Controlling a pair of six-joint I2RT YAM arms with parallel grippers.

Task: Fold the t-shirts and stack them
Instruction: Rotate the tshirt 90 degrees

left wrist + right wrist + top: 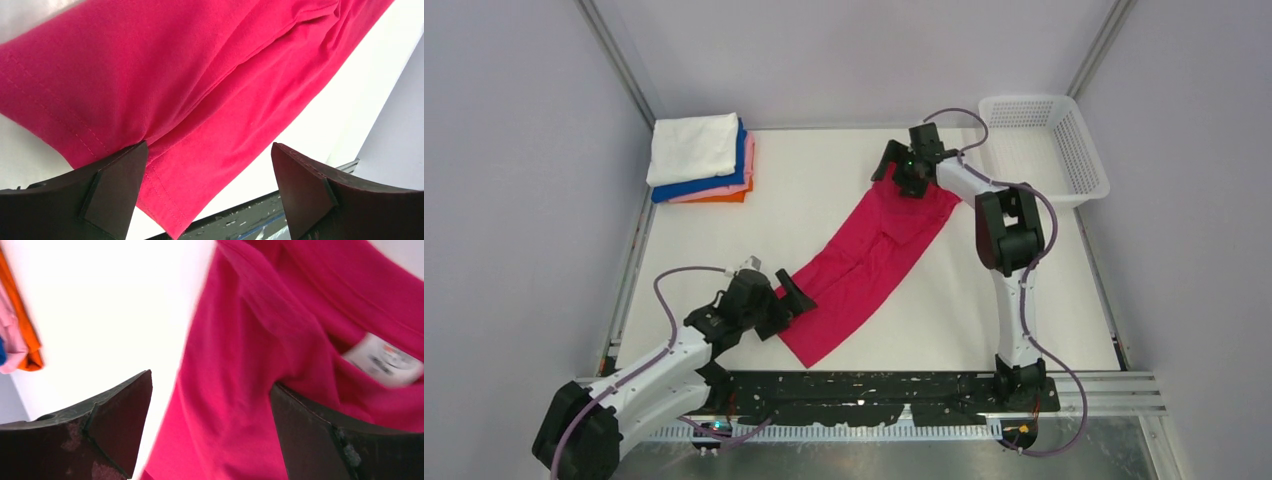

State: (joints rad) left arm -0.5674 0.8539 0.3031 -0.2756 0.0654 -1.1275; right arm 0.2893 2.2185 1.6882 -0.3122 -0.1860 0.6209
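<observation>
A magenta-red t-shirt [869,260] lies on the white table as a long strip folded lengthwise, running diagonally from far right to near left. My left gripper [796,298] is open at the strip's near hem. In the left wrist view [210,192] the hemmed corner of the shirt [200,75] lies between the spread fingers [117,185]. My right gripper [905,180] is open over the far neck end. In the right wrist view [212,430] the cloth [250,365] lies between the jaws and the white neck label [382,360] shows to the right.
A stack of folded t-shirts [694,148], white on top, then blue, pink and orange, sits at the far left corner; its orange edge shows in the right wrist view [27,342]. A white mesh basket [1079,150] stands at the far right. The table's front rail [874,385] runs below the shirt.
</observation>
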